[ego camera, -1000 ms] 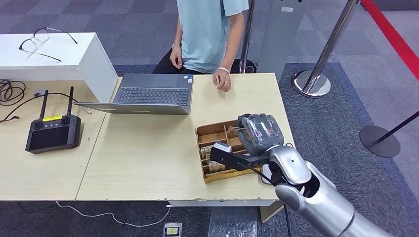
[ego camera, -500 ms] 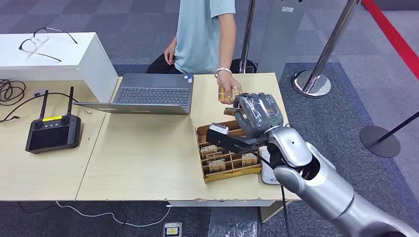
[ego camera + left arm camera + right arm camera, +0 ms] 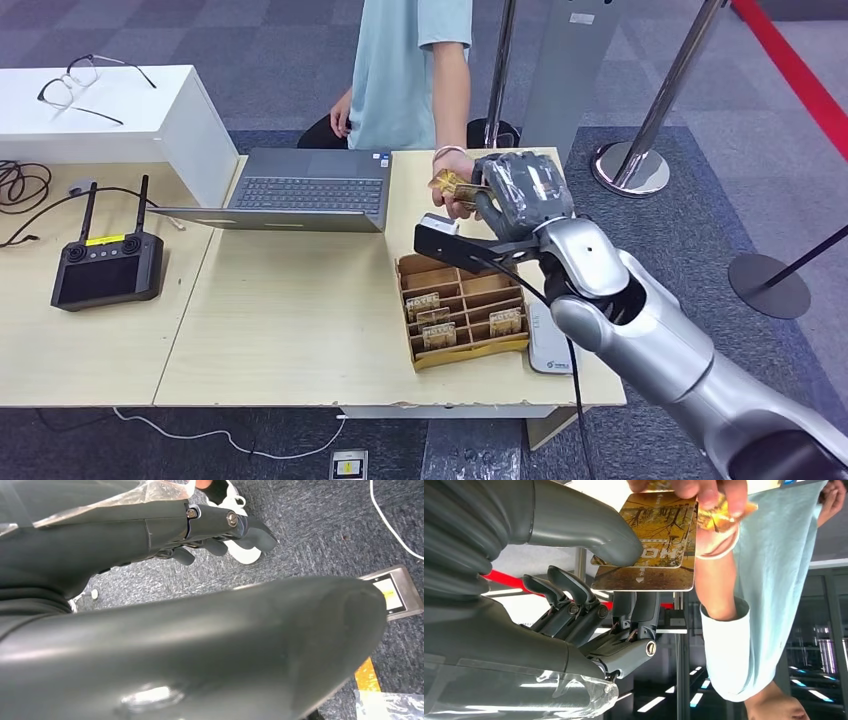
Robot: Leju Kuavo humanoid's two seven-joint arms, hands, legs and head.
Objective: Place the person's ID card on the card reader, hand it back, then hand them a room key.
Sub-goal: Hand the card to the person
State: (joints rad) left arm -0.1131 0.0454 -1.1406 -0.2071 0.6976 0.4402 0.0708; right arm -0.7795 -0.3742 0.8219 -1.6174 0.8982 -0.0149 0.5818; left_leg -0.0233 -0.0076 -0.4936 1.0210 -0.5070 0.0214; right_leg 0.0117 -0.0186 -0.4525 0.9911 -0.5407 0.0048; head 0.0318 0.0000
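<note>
Light wooden table (image 3: pixel 300 300), its far edge facing a person (image 3: pixel 410 70) in a pale blue shirt. Open laptop (image 3: pixel 300 190) at the far edge, just left of centre. Black controller (image 3: pixel 108 268) with two antennas on the neighbouring table to the left, near its middle, cables trailing toward the left edge. White box (image 3: pixel 110 120) behind it, a pair of glasses (image 3: pixel 80 85) lying on top. Wooden card tray (image 3: pixel 462 310) toward the near right corner – divided into compartments, several holding cards. White card reader (image 3: pixel 550 345) just beside the tray, at the right edge.

Right hand (image 3: pixel 520 195) raised above the far right part of the table, wrapped in clear plastic, thumb pressing a golden room key (image 3: pixel 651 545) against the fingers (image 3: pixel 574 600) – pinching it. Person's hand (image 3: pixel 452 190) at the same card: in the right wrist view their fingertips close on its opposite end, another golden card held in the same hand.

Left hand (image 3: pixel 220 530) down beside the robot over grey carpet, its dark fingers curled inward around nothing.
</note>
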